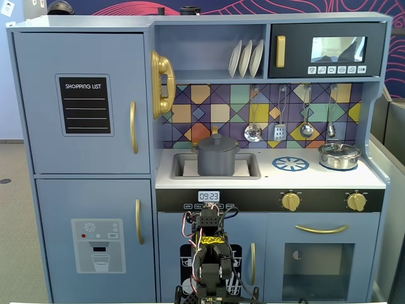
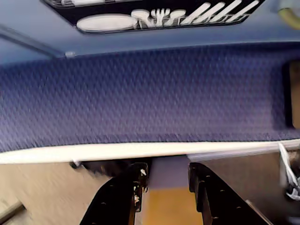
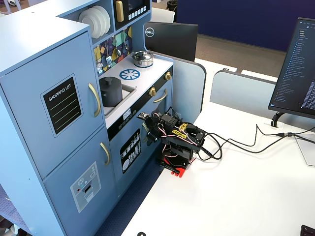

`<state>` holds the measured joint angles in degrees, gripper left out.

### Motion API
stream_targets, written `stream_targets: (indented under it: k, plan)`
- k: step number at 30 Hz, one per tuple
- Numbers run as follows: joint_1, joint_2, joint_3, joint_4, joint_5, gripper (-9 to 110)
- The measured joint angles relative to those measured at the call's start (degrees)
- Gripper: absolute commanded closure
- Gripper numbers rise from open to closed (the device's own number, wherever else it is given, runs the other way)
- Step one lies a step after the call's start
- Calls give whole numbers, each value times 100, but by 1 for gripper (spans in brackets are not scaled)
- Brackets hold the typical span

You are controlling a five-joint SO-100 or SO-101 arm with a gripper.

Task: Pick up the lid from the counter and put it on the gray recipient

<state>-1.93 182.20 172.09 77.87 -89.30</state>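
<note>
The dark-gray pot (image 1: 216,161) stands in the sink basin (image 1: 248,167) of the white counter (image 1: 316,178). The dark-gray lid (image 1: 216,143) with its small knob sits on top of the pot, level. The pot also shows in the other fixed view (image 3: 111,93), with the lid (image 3: 109,79) on it. My arm is folded low in front of the kitchen's lower doors. My gripper (image 3: 147,130) points at the blue front, well below the counter. In the wrist view the gripper (image 2: 167,171) has its jaws apart with nothing between them.
A shiny silver pot (image 1: 339,156) with its own lid stands at the counter's right, beside the blue burner ring (image 1: 290,164). Utensils (image 1: 278,130) hang above the counter. A monitor (image 3: 297,69) and cables (image 3: 236,142) are on the white table (image 3: 236,196) behind the arm.
</note>
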Motion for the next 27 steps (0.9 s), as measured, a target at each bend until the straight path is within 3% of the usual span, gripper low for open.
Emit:
stream_targets:
  k: [27]
  plan:
    - [0,35,0,0,105,97]
